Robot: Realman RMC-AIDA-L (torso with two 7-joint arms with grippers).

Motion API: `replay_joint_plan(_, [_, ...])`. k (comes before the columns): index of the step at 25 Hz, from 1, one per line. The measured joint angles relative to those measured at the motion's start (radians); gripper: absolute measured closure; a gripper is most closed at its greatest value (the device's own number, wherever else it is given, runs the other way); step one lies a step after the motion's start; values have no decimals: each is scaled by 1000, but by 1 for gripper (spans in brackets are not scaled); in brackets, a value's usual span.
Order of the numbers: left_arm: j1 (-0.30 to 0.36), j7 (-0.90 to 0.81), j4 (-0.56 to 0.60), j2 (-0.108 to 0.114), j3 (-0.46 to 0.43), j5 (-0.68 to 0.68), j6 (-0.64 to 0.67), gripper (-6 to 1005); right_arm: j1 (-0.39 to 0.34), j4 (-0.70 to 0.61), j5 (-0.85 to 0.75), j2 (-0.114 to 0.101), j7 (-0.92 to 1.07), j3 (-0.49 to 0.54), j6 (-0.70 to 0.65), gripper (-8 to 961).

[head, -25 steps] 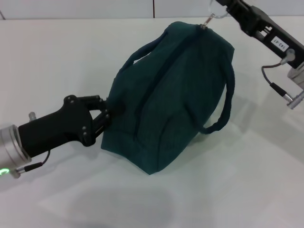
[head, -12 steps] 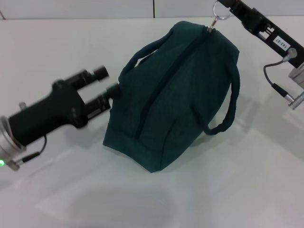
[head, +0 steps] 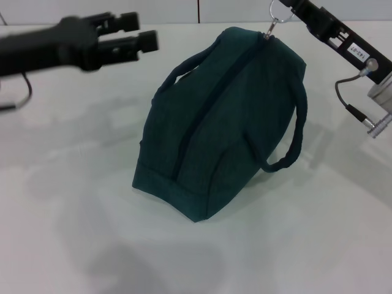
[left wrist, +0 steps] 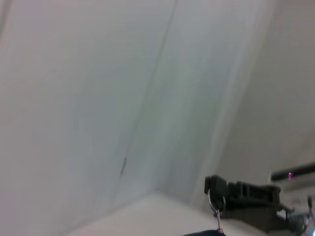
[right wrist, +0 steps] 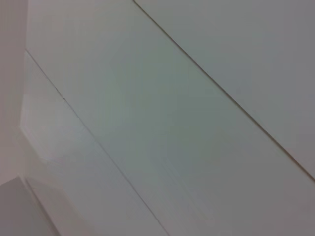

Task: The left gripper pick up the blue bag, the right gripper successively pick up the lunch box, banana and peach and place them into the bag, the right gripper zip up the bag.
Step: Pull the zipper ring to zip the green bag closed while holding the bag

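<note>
The left gripper [head: 147, 32] has let go of the bag [head: 220, 128] and lifted away: a second ago its fingers pinched the bag's near-left end, half a second ago they were spread beside it, and now it hangs high at the far left, well clear of the fabric, fingers wide apart and empty. The bag sits on the tabletop [head: 73, 202], tilted, its zip line running closed along the top and both handles loose. The right gripper [head: 283, 7] is at the bag's far end, where a metal ring [head: 275, 15] links it to the zip pull; its fingers are closed on the ring. Lunch box, banana and peach are nowhere in view, presumably inside. By this reading the zipping is done or nearly so, and the task is at its close.
</note>
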Motion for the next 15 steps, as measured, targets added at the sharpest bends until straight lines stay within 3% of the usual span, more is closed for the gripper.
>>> replay_joint_plan(5, [-70,-480,457,3,190,230,-41,251,3,-1,1,0,0,-1,0,899])
replay_joint_plan(9, [-118,-828,743,7,382,436,-45,252,3,0,2,0,0,0,0,893])
replay_joint_plan(12, [-146,-978,866,6,529,518,-27,252,3,0,2,0,0,0,0,889])
replay_joint_plan(15, [-163,-1036,897,1,613,531,-22,251,6,2,2,0,0,-4,1,885])
